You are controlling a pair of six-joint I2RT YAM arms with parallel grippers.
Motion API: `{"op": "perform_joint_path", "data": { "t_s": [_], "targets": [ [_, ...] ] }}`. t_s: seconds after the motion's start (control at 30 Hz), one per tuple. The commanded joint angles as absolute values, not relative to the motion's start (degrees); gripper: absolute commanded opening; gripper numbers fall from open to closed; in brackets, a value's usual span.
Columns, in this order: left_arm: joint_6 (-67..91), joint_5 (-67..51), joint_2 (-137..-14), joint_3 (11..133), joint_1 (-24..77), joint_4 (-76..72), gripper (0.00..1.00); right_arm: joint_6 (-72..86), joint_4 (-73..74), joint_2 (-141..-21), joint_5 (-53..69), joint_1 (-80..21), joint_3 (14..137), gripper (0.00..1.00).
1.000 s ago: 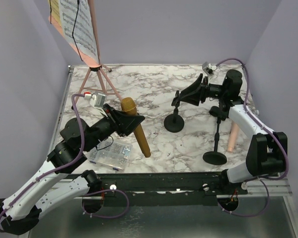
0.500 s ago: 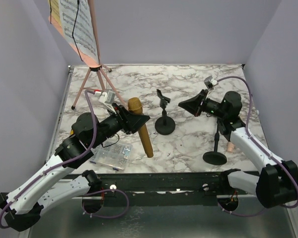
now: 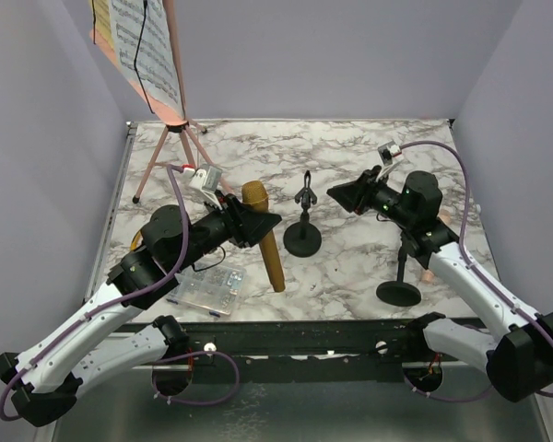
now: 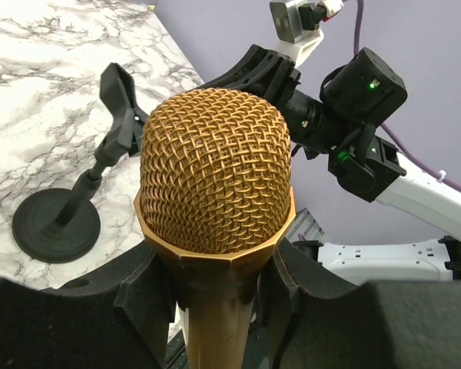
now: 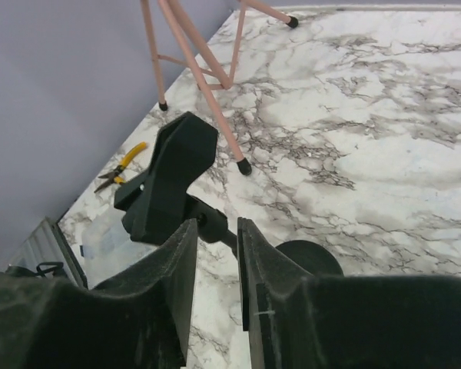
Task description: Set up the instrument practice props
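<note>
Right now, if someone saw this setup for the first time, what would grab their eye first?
Most likely the gold microphone, clamped in the left gripper and filling its wrist view. Next, the pink music stand carrying sheet music at the far left corner of the table, and the empty black mic holder standing mid-table.

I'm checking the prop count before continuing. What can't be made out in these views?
Music rack: its top and the sheet-music pages are cut off by the overhead view's upper edge.
Pink microphone: overhead, mostly behind the right arm.
Near mic holder: overhead, clip hidden by the right arm.
</note>
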State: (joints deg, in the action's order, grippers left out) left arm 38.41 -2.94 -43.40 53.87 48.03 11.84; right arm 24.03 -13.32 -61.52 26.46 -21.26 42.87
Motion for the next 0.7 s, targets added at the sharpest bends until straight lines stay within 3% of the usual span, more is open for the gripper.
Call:
{"op": "perform_joint_path", "data": {
  "t_s": [0.0,0.1,0.17,0.2,0.43,0.67],
  "targets": [
    [37.4,-1.2,-42.4,55.4,48.1,10.8,0.0,26.3,-4.3,-60.7,25.4,-21.3,45.2,0.39],
    [36.8,-1.2,-42.5,55.6,48.1,11.0,0.0,30.3,2.1,-59.0,21.7,-21.9,46.8,0.63],
    [36.7,-0.9,-42.4,55.2,48.1,11.0,0.0,32.1,4.8,-57.4,19.3,-22.8,47.6,0.92],
    [36.7,-0.7,-42.5,55.0,48.1,11.0,0.0,32.7,5.6,-56.9,18.7,-23.1,48.1,1.0],
    [36.6,-1.7,-43.3,55.2,48.1,10.8,0.0,33.4,11.6,-59.4,4.5,-33.9,55.0,1.0],
    [36.2,-1.3,-42.9,55.2,48.1,10.8,0.0,29.7,15.7,-69.0,-17.6,-46.7,63.4,1.0]
  ]
}}
